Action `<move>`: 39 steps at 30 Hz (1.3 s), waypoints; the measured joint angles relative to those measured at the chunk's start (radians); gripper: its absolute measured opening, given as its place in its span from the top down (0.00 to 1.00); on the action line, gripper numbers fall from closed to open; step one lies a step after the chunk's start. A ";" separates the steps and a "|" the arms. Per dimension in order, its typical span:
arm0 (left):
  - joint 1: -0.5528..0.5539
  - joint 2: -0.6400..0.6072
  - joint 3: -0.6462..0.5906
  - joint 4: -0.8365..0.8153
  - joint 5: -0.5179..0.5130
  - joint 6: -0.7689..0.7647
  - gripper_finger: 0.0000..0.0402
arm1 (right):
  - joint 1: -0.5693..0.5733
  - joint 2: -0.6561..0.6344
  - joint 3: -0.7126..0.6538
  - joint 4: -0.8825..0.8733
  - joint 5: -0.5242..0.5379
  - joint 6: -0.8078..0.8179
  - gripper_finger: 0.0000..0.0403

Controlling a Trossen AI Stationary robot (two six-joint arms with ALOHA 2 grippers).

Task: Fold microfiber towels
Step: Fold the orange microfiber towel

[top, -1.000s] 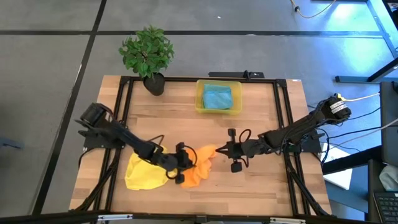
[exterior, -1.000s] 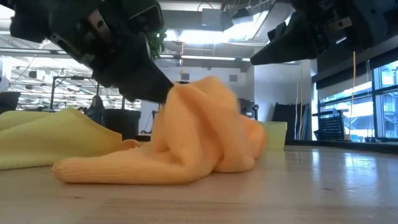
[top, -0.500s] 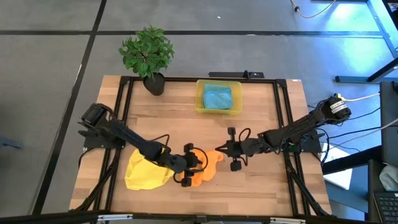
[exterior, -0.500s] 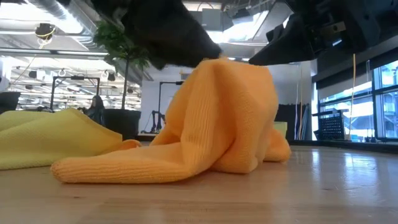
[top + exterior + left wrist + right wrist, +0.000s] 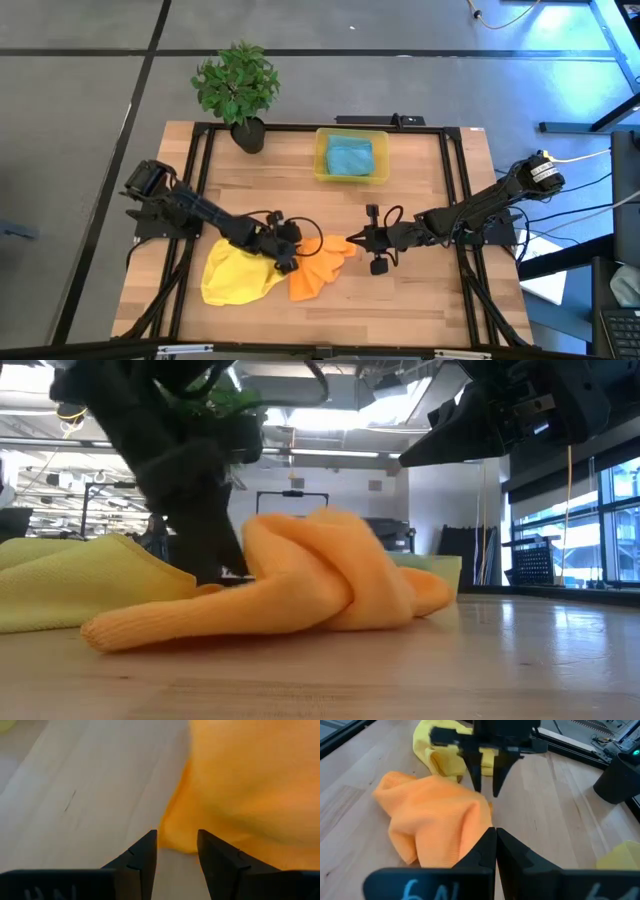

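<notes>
We see the task as barely begun. One blue towel [image 5: 349,156] lies folded in the yellow bin [image 5: 322,170] at the far middle of the table [image 5: 420,290], so we count that one done. The orange towel [image 5: 318,270] sits crumpled near the table's middle, toward the near edge, no flat fold visible. The yellow towel [image 5: 232,278] lies bunched just left of it, touching, untouched as far as we can tell. Left gripper [image 5: 287,246] hangs at the orange towel's left edge, fingers spread, nothing between them. Right gripper [image 5: 352,241] hovers in the air, above and clear of the towel, fingers pressed together; no cloth is caught. Left to do: orange and yellow both need spreading and folding.
</notes>
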 joint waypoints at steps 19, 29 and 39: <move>-0.027 -0.006 -0.025 0.431 0.200 0.195 0.67 | -0.001 0.000 0.000 0.002 0.000 -0.001 0.97; 0.024 -0.006 -0.025 0.193 0.174 0.124 0.67 | -0.001 0.000 0.000 0.002 0.000 -0.004 0.97; 0.112 -0.050 -0.063 0.064 0.223 0.131 0.67 | -0.001 0.000 0.000 0.002 0.000 0.000 0.97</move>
